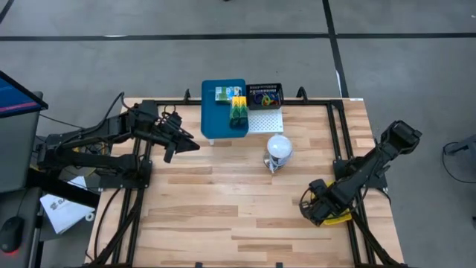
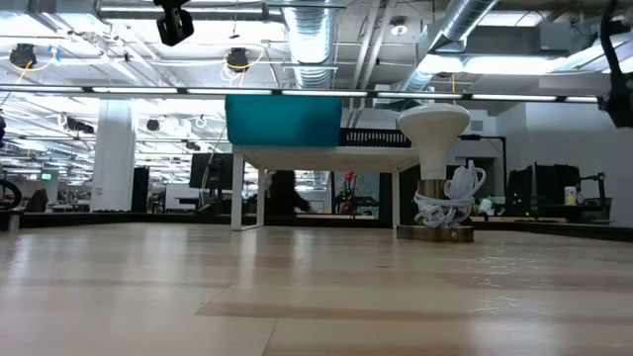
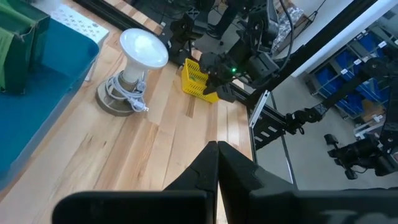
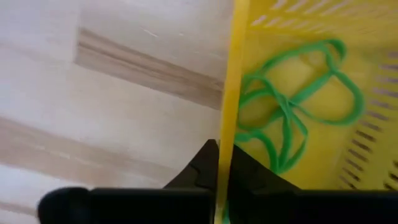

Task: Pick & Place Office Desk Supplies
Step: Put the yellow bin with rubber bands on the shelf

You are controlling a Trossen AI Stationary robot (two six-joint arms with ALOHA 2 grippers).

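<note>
A small yellow basket (image 1: 340,218) stands near the table's right edge, with thin green loops (image 4: 292,106) lying inside it. My right gripper (image 4: 219,163) points down over it, shut on its wall. At the far side a blue raised tray (image 1: 216,123) carries a yellow-green crayon box (image 1: 238,110) and a small packet (image 1: 225,94). Beside the tray a black basket (image 1: 265,96) holds coloured loops. My left gripper (image 1: 192,146) hovers shut and holding nothing, just in front of the tray. My right gripper pinches the yellow basket's side wall at its top rim (image 4: 227,127), one finger inside the basket and one outside. The fingers come from above, pointing down. Whether the basket's bottom (image 3: 198,93) still touches the table I cannot tell.
A white lamp with a coiled cord (image 1: 278,151) stands mid-table, between the tray and the yellow basket. A white perforated board (image 1: 265,121) lies next to the tray. Bare wood spreads across the near half of the table (image 1: 223,216).
</note>
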